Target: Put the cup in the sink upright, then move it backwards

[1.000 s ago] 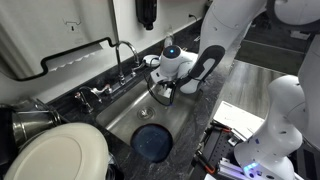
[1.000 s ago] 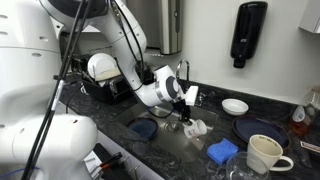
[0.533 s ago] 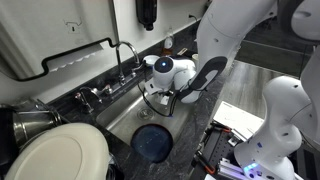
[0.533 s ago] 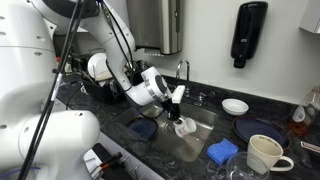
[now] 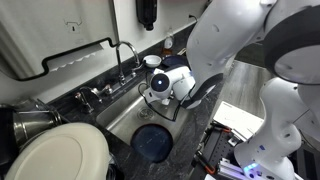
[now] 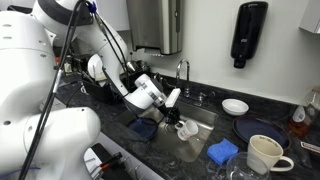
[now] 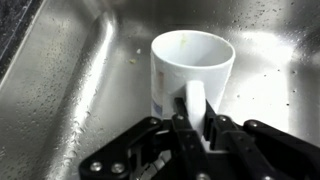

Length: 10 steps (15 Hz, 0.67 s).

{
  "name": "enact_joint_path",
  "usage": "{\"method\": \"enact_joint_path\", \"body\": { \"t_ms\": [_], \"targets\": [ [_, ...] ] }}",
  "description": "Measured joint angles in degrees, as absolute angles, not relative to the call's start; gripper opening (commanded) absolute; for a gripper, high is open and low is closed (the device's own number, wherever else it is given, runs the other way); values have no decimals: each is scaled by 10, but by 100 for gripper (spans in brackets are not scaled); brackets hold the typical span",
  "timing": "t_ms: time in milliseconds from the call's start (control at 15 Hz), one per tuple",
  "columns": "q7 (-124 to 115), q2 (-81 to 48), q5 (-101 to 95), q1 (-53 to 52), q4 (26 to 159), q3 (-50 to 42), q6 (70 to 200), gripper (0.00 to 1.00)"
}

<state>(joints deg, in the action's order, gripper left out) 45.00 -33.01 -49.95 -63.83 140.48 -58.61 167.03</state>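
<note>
**Cup still tilted in sink, gripped; move back not done**

- Cup is inside the sink, still tilted, though its walls look vertical in the wrist view. I'd call the upright part not yet done.
- Pincer is narrow and clamped on the cup's handle. One finger lies flat on one side of the handle. Its partner is hidden, presumably on the handle's other side.
- The base is blocked by the pincer in the wrist view, so you can't confirm from there that it sits on the sink floor. In an exterior view the cup looks low in the basin, to the right of the dark plate and apart from it.
- In an exterior view the arm covers the cup. Only the pincer body shows, above the basin and between the faucet and the plate.

What's left, as I read it:
- Set the cup upright, then take it backwards. I take that as toward the far, faucet-side wall, but you need to confirm the direction.
- Keep it vertical on the way, then open and lift off straight.

Risk: a handle pinch can tip the cup if the base drags on wet steel.
</note>
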Motion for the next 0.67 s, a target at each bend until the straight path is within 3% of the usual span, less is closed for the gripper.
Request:
{"method": "enact_joint_path", "body": {
  "t_ms": [267, 600, 667],
  "targets": [
    [313, -371, -608, -629, 1384, -565, 1636, 5],
    [170, -365, -757, -520, 1331, -419, 1514, 5],
    [159, -359, -776, -486, 1320, -378, 1482, 43]
  ]
}}
